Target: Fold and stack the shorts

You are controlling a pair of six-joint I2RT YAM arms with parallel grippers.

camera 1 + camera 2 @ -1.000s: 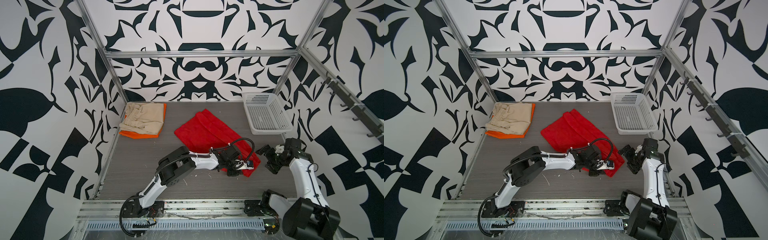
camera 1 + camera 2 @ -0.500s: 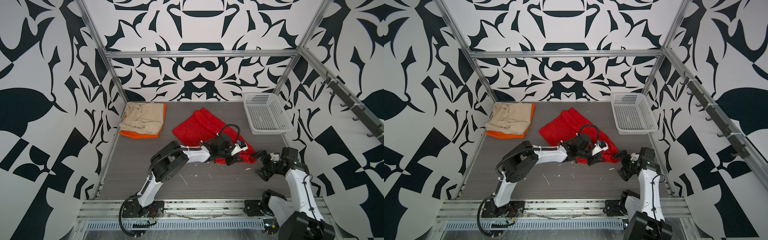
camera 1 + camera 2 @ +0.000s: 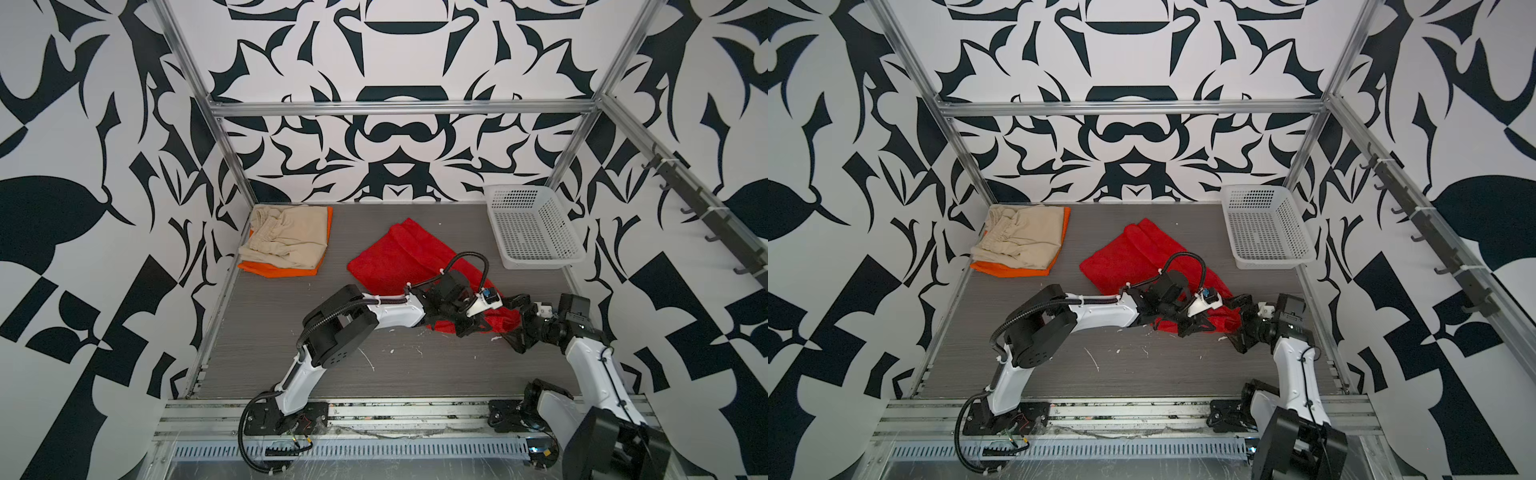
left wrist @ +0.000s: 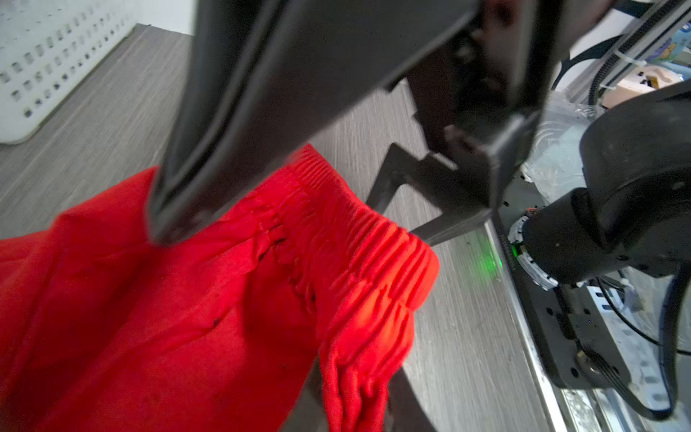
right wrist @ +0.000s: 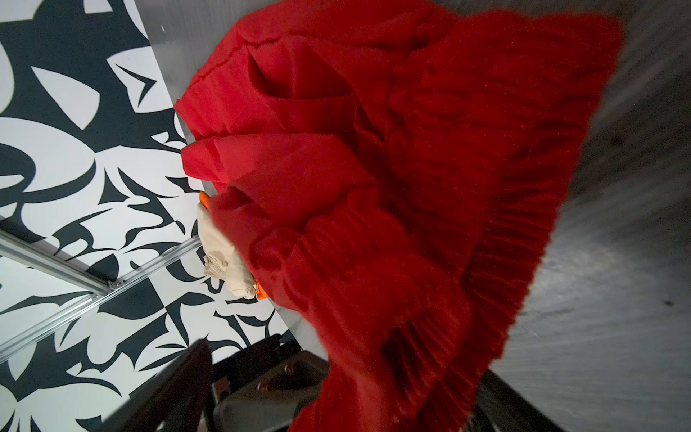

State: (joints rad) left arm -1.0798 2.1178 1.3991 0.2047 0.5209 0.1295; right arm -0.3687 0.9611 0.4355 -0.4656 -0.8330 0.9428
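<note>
The red shorts (image 3: 399, 257) (image 3: 1129, 257) lie mid-table, with the near waistband corner lifted and bunched. My left gripper (image 3: 476, 328) (image 3: 1200, 326) is shut on that ribbed waistband (image 4: 366, 306), and the cloth is pinched between its fingers (image 4: 306, 404). My right gripper (image 3: 514, 322) (image 3: 1237, 320) is right beside it, open wide, with the red waistband (image 5: 411, 187) hanging between its spread fingers (image 5: 179, 392). The beige shorts (image 3: 291, 237) (image 3: 1025, 237) lie folded on top of the orange shorts (image 3: 282, 270) (image 3: 1013, 269) at the back left.
A white perforated basket (image 3: 536, 224) (image 3: 1266, 224) (image 4: 45, 67) stands at the back right against the wall. The right arm's body (image 4: 635, 187) sits close by the table's right rail. Patterned walls close in three sides.
The left gripper lifted the red waistband corner, bunching the cloth. The right gripper turned and edged left up to the waistband.
</note>
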